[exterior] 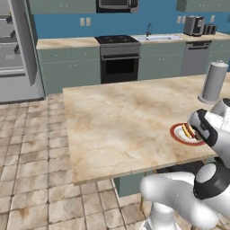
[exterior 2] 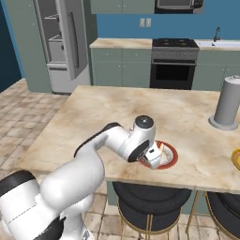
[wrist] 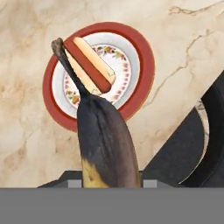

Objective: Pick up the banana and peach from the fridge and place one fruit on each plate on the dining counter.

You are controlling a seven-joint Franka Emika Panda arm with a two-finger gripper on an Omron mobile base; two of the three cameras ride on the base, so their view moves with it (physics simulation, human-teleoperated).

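Observation:
My gripper (wrist: 109,181) is shut on the banana (wrist: 105,144), a mostly dark brown fruit with a yellow patch, its stem pointing away from the hand. It hangs just above the red-rimmed plate (wrist: 144,61) on the dining counter (exterior: 121,121). A hot dog (wrist: 89,65) lies across the plate's white centre. From the base, the hand (exterior 2: 157,154) sits low over that plate (exterior 2: 174,157) near the counter's front edge. The yellow-orange plate (exterior 2: 236,159) lies at the far right. The fridge (exterior 2: 61,42) stands open at the back left. The peach is out of view.
A tall grey cylinder (exterior 2: 228,103) stands on the counter behind the plates. Black round stools (exterior 2: 150,206) sit under the counter's near edge, directly below the hand. The stove (exterior: 117,58) and the wall counter lie beyond the island.

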